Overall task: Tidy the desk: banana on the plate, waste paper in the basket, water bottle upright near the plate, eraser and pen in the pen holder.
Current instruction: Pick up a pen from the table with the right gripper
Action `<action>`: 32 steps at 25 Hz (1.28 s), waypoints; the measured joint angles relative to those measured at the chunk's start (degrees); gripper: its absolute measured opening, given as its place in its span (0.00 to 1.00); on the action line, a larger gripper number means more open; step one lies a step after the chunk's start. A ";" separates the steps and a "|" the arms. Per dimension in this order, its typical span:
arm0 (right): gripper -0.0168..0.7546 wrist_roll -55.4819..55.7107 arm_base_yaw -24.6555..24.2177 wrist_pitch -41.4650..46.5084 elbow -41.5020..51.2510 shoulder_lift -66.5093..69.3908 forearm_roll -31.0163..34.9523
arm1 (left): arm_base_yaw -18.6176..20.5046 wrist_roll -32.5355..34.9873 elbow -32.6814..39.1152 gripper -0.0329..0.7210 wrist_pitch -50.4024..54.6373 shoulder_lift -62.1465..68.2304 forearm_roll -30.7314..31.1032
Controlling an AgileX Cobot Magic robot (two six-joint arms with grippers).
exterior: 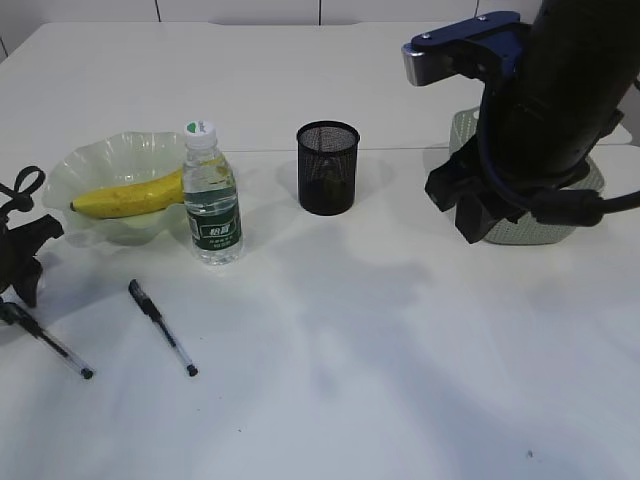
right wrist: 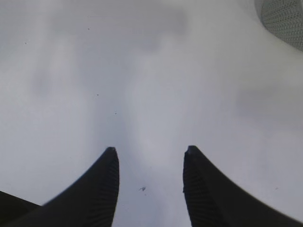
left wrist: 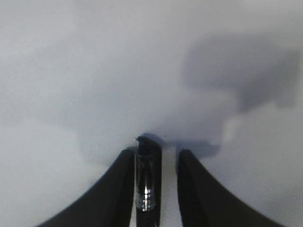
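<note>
- The water bottle (exterior: pixel 211 193) serves as landmark: it stands upright on the white table (exterior: pixel 400 350), touching the front right rim of the plate (exterior: pixel 110 160).
- The banana (exterior: pixel 128 198) lies in the plate, just left of the bottle, its tip pointing left.
- In front of the bottle a wide stretch of bare table runs to the near edge and off to the right.
- A black pen (exterior: pixel 162 327) lies in front of the bottle and a little left, slanted with its capped tip away from the near edge.
- A second pen (exterior: pixel 50 345) lies farther left of the bottle, near the table's left edge, its upper end under the left gripper (exterior: pixel 22 285).
- In the left wrist view that pen (left wrist: pixel 147 182) sits between the left gripper (left wrist: pixel 156 158) fingers, against the left finger with a gap to the right one; the claw stands partly apart and has no firm grip.
- The mesh pen holder (exterior: pixel 327 167) stands right of the bottle, well apart, with clear table between.
- The pale green basket (exterior: pixel 590 190) sits far right of the bottle, near the right edge, largely hidden behind the right arm (exterior: pixel 555 110).
- The right gripper (right wrist: pixel 150 161) has its claw spread with nothing between, bare table under it; a corner of the basket (right wrist: pixel 284 19) shows at upper right.
- The eraser and the waste paper cannot be made out.
</note>
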 joint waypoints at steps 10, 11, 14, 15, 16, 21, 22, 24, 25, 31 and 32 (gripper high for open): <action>0.46 -0.04 0.00 0.00 0.00 0.00 0.00 | 0.00 0.00 0.00 0.13 0.00 0.13 -0.13; 0.46 -0.04 0.00 0.00 0.00 0.00 0.00 | 0.00 0.00 -0.10 0.12 0.00 0.13 -0.13; 0.46 -0.13 0.00 0.00 0.00 0.00 -0.06 | 0.00 0.00 -0.10 0.11 0.00 0.13 -0.13; 0.46 -0.13 0.00 0.00 0.00 0.00 -0.06 | 0.00 0.00 -0.10 0.11 0.00 0.13 -0.13; 0.46 -0.13 0.00 0.00 0.00 0.00 -0.06 | 0.00 0.00 -0.10 0.11 0.00 0.13 -0.13; 0.46 -0.13 0.00 0.00 0.00 0.00 -0.06 | 0.00 0.00 -0.10 0.11 0.11 -0.37 -0.13; 0.46 -0.13 0.00 0.00 0.00 0.00 -0.06 | 0.00 0.00 -0.10 0.11 0.11 -0.78 -0.13; 0.46 -0.13 0.00 0.00 0.00 0.00 -0.06 | 0.00 0.23 -0.10 0.11 0.11 -1.73 -0.13; 0.46 -0.13 0.00 0.00 0.00 0.00 -0.06 | 0.00 0.47 -0.10 0.11 0.11 -2.30 -0.13; 0.46 -0.24 0.00 0.00 0.00 0.00 -0.06 | 0.00 2.86 -0.10 0.07 2.13 -5.57 -0.13; 0.46 -0.24 0.00 0.00 0.00 0.00 -0.06 | 0.00 3.11 -0.10 0.07 2.51 -6.24 -0.13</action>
